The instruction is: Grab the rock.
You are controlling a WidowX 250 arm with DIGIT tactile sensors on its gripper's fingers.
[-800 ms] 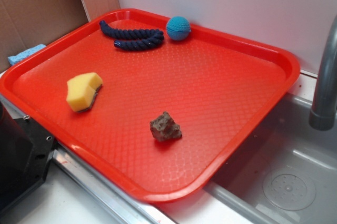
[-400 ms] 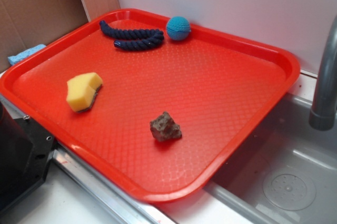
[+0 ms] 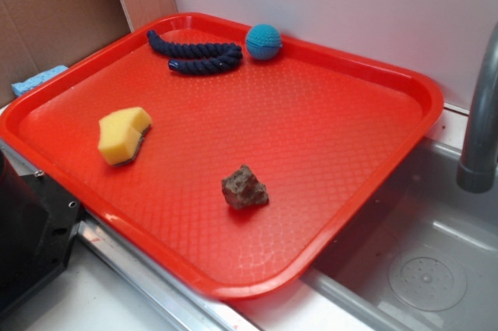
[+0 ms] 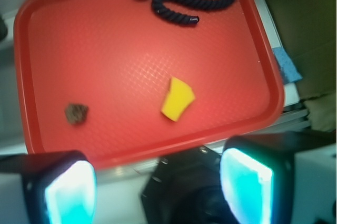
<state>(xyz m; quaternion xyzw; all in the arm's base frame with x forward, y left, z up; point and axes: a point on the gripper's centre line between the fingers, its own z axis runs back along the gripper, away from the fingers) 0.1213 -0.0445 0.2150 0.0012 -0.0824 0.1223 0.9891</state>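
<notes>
One rock, a rough, angular, brown-grey lump, lies on the textured floor of the red tray, in the near half and clear of the rim. In the exterior view its long axis runs roughly left to right, with a blunt peak uppermost; no clear pointing end can be told.

Also on the tray, one of each: a yellow sponge well to the left of the rock, a dark blue twisted rope bent into a hook at the far edge, and a blue knitted ball just beside the rope's end. A single blue sponge lies off the tray beside its left rim.

In the wrist view the gripper hangs high above the tray's edge, looking straight down, its two fingers spread wide apart with nothing between them. The rock lies well apart from them, up and to the left.
</notes>
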